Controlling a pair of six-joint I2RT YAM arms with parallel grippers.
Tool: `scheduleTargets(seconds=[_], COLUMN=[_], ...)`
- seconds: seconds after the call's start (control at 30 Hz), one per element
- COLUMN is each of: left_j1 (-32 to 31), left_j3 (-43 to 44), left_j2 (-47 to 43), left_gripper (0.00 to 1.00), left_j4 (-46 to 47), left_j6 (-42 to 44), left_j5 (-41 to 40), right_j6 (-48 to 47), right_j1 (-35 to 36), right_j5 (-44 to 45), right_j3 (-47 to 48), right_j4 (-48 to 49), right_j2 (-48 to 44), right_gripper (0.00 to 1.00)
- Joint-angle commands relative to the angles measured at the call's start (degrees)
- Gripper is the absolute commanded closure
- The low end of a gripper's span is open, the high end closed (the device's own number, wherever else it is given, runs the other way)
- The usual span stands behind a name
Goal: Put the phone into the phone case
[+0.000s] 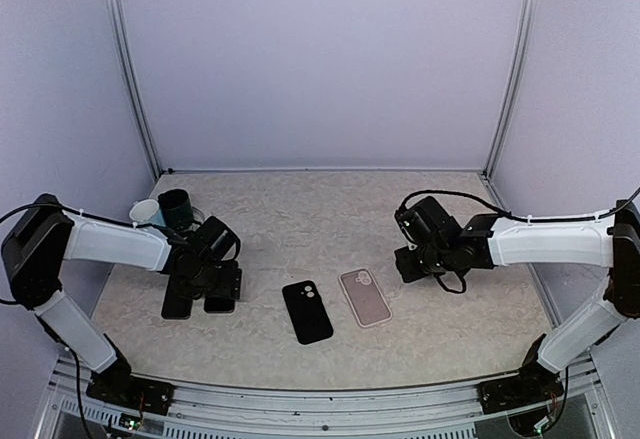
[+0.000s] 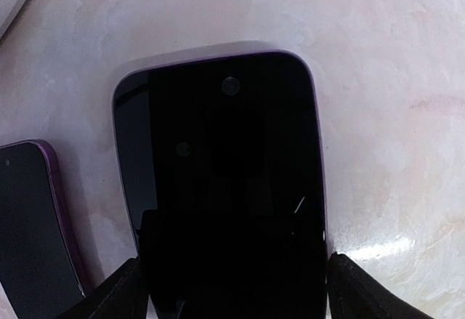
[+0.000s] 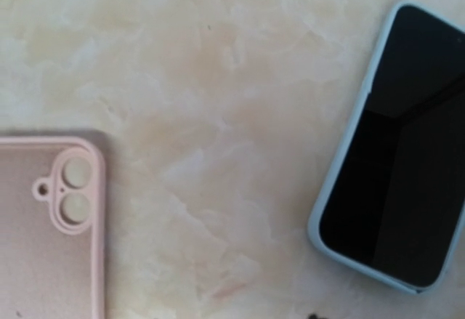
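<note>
Left pincer: low down on the left side of the worktop. Its two fingers stand wide and are closing around the two long sides of the purple phone, but it is not yet clamped on that phone.
Purple phone: lies flat on the worktop with its dark screen up. It has a thin purple edge.
Second phone: lies flat just beside the purple phone and has the same purple edge. A thin strip of worktop shows between the two.
Pink case: lies flat near the middle of the worktop, open side up. Nothing is in it. Two round holes and one tiny hole show at one corner.
Black flat thing: lies just left of the pink case and does not touch it. It has two small round spots at its far end. I cannot tell if it is a case or a phone.
Right pincer: over the right side of the worktop, near the pink case but not on it. I cannot tell if its fingers are apart or together.
Blue-edged phone: lies flat with its screen up, apart from the pink case.
Cups: a pale cup and a dark cup stand close together at the back left. I cannot tell what is in them.
</note>
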Motion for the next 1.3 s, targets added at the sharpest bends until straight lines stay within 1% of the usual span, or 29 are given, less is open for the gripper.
scheduleTargets(seconds=[0.0,0.1,0.17,0.23,0.27,0.33,0.37,0.47,0.57,0.63,0.73,0.8,0.83,0.87,0.93,1.0,1.1,1.17,1.27], left_j1=[-1.5,-2.4,-2.5,-3.3,-3.9,-5.2,-6.0,-9.1,-13.4,-15.4,-19.3,-22.3,-23.6,-24.9,-28.0,-31.3,-33.7,-34.1,-34.5], left_j3=[-2.9,-2.8,-2.5,-2.2,-1.9,-1.3,-1.1,-1.8,-2.5,-3.1,-5.0,-6.1,-6.6,-7.1,-8.1,-8.8,-7.9,-6.7,-5.0], left_j2=[3.1,2.6,3.2,3.6,3.6,2.7,2.1,-2.0,-6.8,-9.3,-12.0,-13.0,-13.5,-14.0,-14.5,-14.7,-14.3,-13.7,-11.9], left_gripper=[0.22,0.35,0.47,0.65,0.76,0.94,1.00,1.00,1.00,1.00,1.00,1.00,1.00,1.00,1.00,1.00,1.00,1.00,1.00], left_j4=[-3.4,-2.7,-2.2,-1.9,-2.0,-2.5,-2.6,0.7,4.4,7.8,14.2,18.3,20.7,23.5,30.0,35.9,39.8,39.9,40.2], left_j6=[-2.2,-2.2,-2.4,-3.0,-3.3,-4.3,-5.1,-6.4,-8.1,-7.4,-4.7,-3.0,-1.7,-0.6,2.5,6.0,8.8,9.2,10.0], left_j5=[4.6,4.3,4.6,4.1,3.3,0.4,-1.1,-5.5,-13.4,-16.4,-21.7,-25.6,-27.3,-28.1,-28.5,-31.1,-32.9,-32.6,-32.3], right_j6=[-1.0,-1.0,-1.1,-1.2,-1.3,-1.7,-1.9,-3.3,-5.0,-5.3,-3.9,-2.2,-1.7,-1.5,-1.2,0.2,2.2,3.6,4.8], right_j1=[-0.5,-0.5,-0.5,-0.5,-0.4,-0.3,-0.1,-0.1,0.2,0.9,1.5,2.5,3.4,4.4,6.3,6.9,7.0,7.0,7.3], right_j5=[0.5,1.0,0.9,0.0,-0.7,-1.2,-1.5,-4.8,-10.8,-13.8,-22.0,-27.3,-28.5,-29.5,-31.5,-34.9,-36.6,-36.5,-38.8], right_j3=[1.7,1.5,1.5,1.7,2.1,2.4,2.5,3.4,6.3,8.3,8.8,8.8,9.5,10.5,12.4,14.0,14.9,14.2,13.7], right_j4=[-0.6,-0.5,0.0,0.3,0.3,0.5,1.0,4.1,7.6,10.1,18.2,24.2,26.4,28.0,30.8,33.7,36.8,38.9,40.9], right_j2=[-2.5,-3.5,-4.0,-4.0,-3.9,-3.7,-3.6,-2.3,0.4,2.0,4.1,6.2,7.5,9.0,11.9,14.3,16.1,16.3,17.6], right_gripper=[0.55,0.55,0.55,0.55,0.55,0.54,0.53,0.52,0.51,0.50,0.49,0.44,0.39,0.36,0.27,0.22,0.21,0.22,0.24])
